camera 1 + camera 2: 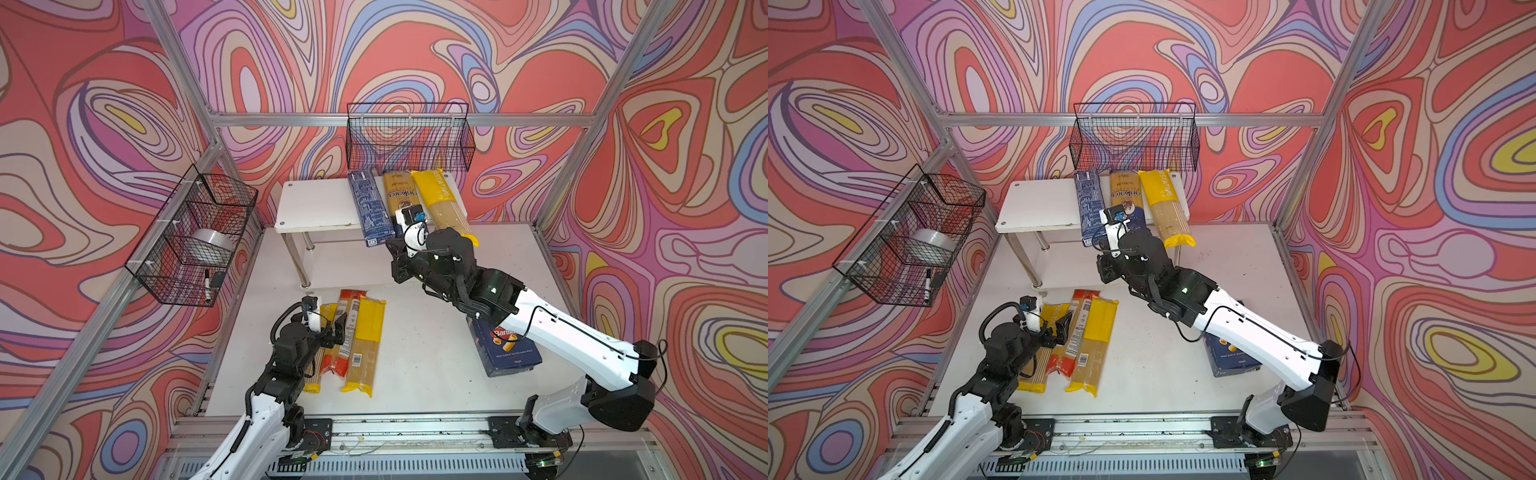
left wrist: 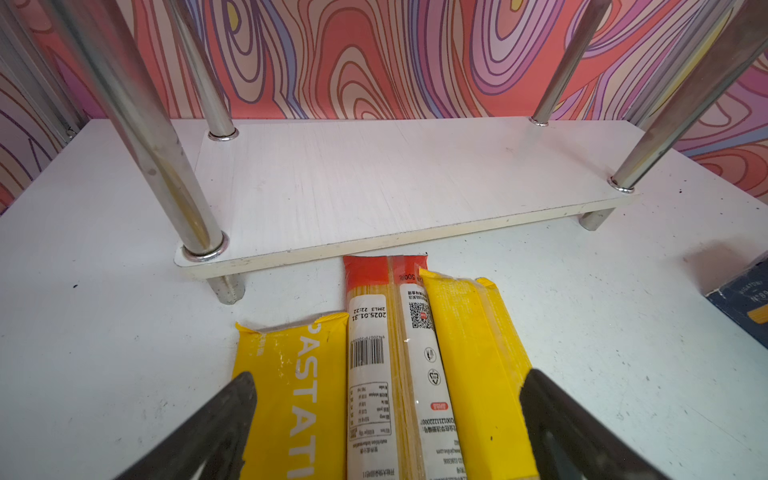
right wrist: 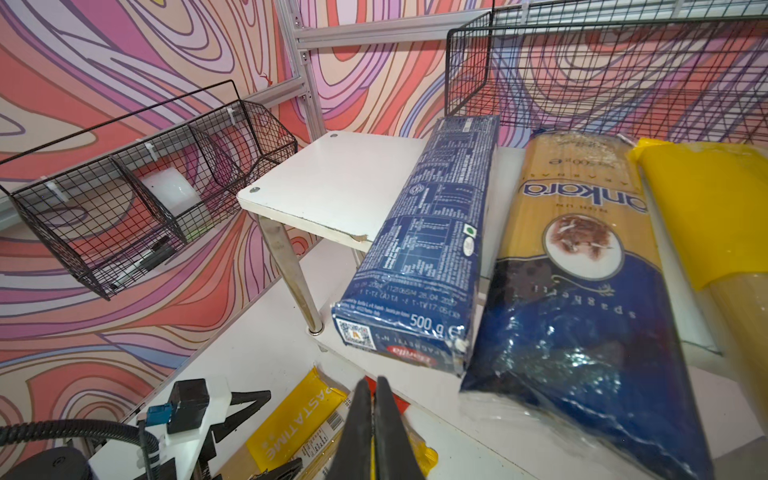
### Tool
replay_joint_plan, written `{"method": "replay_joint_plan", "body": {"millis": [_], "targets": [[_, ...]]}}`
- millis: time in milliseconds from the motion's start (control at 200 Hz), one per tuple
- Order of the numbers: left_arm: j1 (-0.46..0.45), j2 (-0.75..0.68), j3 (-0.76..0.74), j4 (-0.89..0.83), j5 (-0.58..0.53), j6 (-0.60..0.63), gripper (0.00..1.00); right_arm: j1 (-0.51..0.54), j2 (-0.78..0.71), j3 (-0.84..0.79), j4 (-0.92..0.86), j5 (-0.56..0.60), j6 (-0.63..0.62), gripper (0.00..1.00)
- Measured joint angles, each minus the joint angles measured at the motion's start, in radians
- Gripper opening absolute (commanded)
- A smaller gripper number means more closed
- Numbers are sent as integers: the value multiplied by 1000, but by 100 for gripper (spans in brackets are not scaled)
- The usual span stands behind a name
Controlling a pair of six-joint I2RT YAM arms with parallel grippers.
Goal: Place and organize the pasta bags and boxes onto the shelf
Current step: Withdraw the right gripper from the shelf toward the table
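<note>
The white shelf [image 1: 316, 203] stands at the back of the table. On its top tier lie a narrow dark blue pasta box [image 1: 371, 208], the blue-and-gold ankara bag [image 1: 400, 195] and a yellow bag [image 1: 440, 199], all with their near ends hanging over the front edge. My right gripper [image 3: 374, 386] is shut on nothing, just in front of and below the narrow box's end [image 3: 407, 336]. Three bags lie side by side on the table: yellow [image 2: 291, 374], red-ended [image 2: 390, 332] and yellow [image 2: 473, 353]. My left gripper [image 2: 388, 376] hangs open over them. The Barilla box [image 1: 507, 349] lies partly under my right arm.
A black wire basket [image 1: 409, 137] hangs on the back wall just above the shelf. Another basket [image 1: 195, 237] on the left wall holds a tape roll [image 1: 212, 245] and a marker [image 1: 206, 284]. The shelf's lower tier [image 2: 374, 183] sits between chrome legs [image 2: 137, 124].
</note>
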Motion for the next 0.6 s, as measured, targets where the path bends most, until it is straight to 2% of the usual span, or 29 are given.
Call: {"method": "replay_joint_plan", "body": {"millis": [290,596], "targets": [[0,0,0,0,0,0,100,-39,3,-19,32,-93,4,0],[0,0,0,0,0,0,100,-64,96,15,47,-182,8,0]]}}
